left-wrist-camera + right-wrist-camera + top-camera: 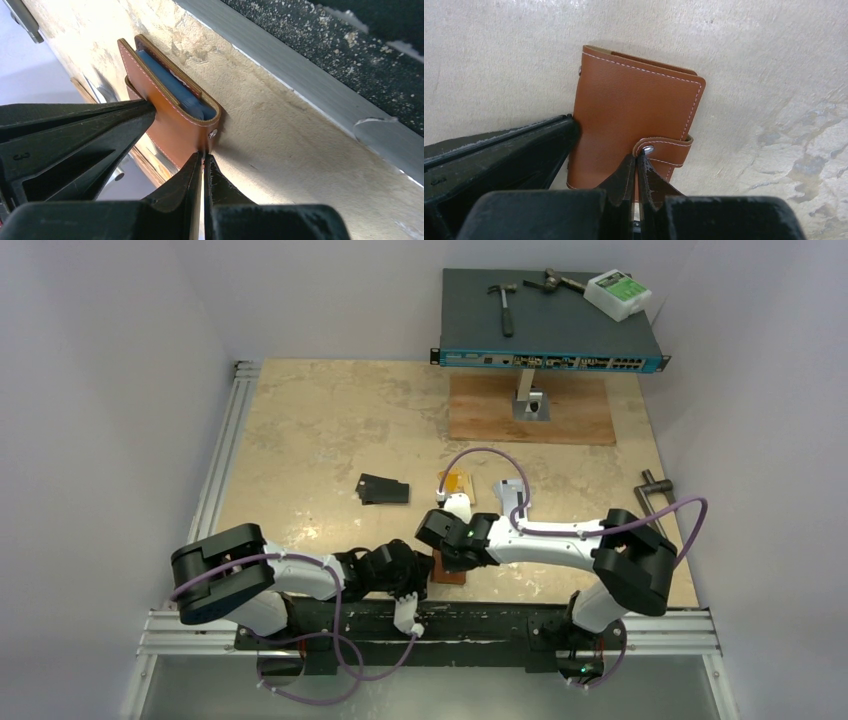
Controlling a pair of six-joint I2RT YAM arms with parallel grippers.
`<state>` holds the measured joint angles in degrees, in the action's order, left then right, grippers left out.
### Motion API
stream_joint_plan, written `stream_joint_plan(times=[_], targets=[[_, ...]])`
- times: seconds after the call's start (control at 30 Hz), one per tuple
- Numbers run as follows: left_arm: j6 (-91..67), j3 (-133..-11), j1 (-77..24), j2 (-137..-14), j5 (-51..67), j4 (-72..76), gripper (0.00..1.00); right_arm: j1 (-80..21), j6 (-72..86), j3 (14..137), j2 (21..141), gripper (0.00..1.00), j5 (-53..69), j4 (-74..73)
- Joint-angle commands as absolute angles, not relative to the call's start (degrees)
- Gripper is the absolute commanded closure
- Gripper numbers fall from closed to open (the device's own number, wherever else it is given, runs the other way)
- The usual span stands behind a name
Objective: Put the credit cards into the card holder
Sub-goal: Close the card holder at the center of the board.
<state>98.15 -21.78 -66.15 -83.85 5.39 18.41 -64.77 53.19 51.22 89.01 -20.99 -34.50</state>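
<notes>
The card holder (449, 568), brown leather and closed, lies near the table's front edge between both grippers. In the left wrist view the card holder (175, 115) shows its light blue inside at the open edge. My left gripper (203, 156) is shut, its tips pinching the holder's near corner by a rivet. In the right wrist view my right gripper (639, 157) is shut on the snap tab (669, 150) of the holder (634, 100), at the stud. Black cards (384, 489), a gold-orange card (455, 481) and a silvery white card (505, 488) lie further back.
A network switch (550, 358) on a stand over a wooden board (530, 410) at the back carries two hammers and a white box (617, 293). A metal handle (655, 486) lies at the right. The metal rail (300, 75) runs along the front edge.
</notes>
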Motion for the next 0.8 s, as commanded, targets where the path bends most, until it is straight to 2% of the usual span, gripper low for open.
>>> stream_joint_plan(times=[0.0,0.33,0.77], targets=[[97.81,-21.6,-66.44,-83.6,6.27,11.4,0.97,-61.63,49.33,52.11,91.44,1.0,-18.79,-31.48],[98.78,-21.81,-66.45,-83.33,7.07,10.91,0.97,-57.79,41.99,54.45,95.79,1.0,-10.51,-31.19],[99.68,-22.06,-66.44,-82.82,7.21,11.47,0.97,-54.45,38.56,55.63,97.85,1.0,-8.7,-32.84]])
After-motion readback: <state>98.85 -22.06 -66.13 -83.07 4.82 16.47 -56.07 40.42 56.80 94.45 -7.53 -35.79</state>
